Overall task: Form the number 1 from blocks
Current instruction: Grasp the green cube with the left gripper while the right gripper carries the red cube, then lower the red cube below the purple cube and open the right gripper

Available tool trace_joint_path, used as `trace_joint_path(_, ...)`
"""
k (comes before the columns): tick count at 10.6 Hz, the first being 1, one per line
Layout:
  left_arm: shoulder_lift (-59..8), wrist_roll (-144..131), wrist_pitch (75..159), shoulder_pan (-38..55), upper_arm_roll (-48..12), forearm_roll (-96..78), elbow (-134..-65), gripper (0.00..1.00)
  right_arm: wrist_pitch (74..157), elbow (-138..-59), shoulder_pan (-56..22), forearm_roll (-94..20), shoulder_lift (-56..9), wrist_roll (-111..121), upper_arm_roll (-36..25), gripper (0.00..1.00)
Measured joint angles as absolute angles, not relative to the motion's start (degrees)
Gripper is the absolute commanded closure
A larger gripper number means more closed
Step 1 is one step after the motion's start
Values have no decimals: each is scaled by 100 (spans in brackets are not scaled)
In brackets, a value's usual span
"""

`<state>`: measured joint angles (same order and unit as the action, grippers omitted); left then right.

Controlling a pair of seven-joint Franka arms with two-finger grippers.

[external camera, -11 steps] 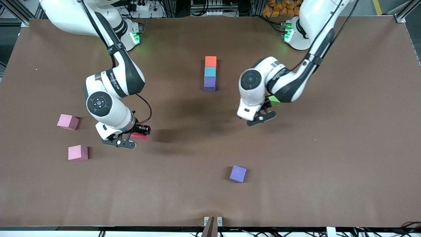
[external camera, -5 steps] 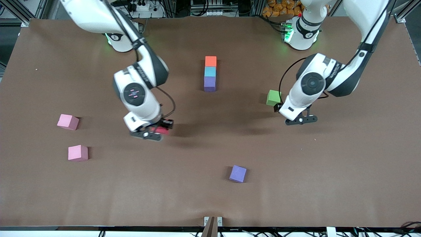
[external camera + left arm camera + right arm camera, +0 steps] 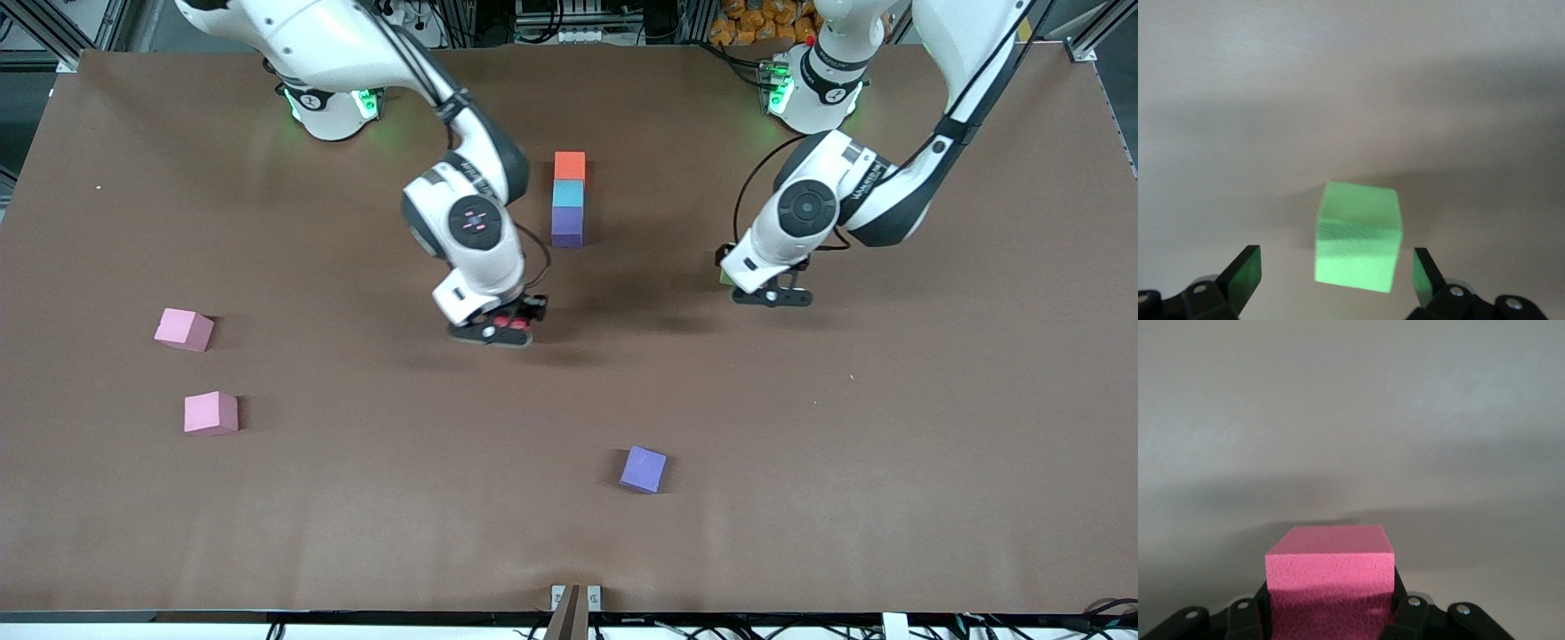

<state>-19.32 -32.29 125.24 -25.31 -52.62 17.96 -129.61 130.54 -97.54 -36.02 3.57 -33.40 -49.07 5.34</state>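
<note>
Grippers at work beside a three-block column.
Right gripper (image 3: 503,331) clenches the red block (image 3: 1330,577) above the table (image 3: 356,498), near the orange (image 3: 570,165), light blue (image 3: 568,193), purple (image 3: 567,225) column. Left gripper (image 3: 772,296) hangs spread over the green block (image 3: 1358,237).

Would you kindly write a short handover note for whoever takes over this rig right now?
Right gripper: jaws shut on the red foam cube, in the air over the table near the column.
Left gripper: jaws open, over the green foam cube, which rests on the table.
Done: orange foam cube, light blue foam cube and purple foam cube form a touching column.
Left: add red and green to finish the 1. A second purple cube lies loose, nearer the front camera.
</note>
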Motion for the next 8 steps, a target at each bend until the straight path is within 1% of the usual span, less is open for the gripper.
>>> trace_joint_path(4, -2313, -3072, 12542, -2417, -5289, 1795, -13025, 0, 13407, -9705, -4230, 358, -3656, -4922, 534, 100)
trace_joint_path(8, -2560, -3045, 12543, -2420, -5244, 1810, -13020, 0, 13361, -9771, -4458, 358, -3666, -4919, 534, 100)
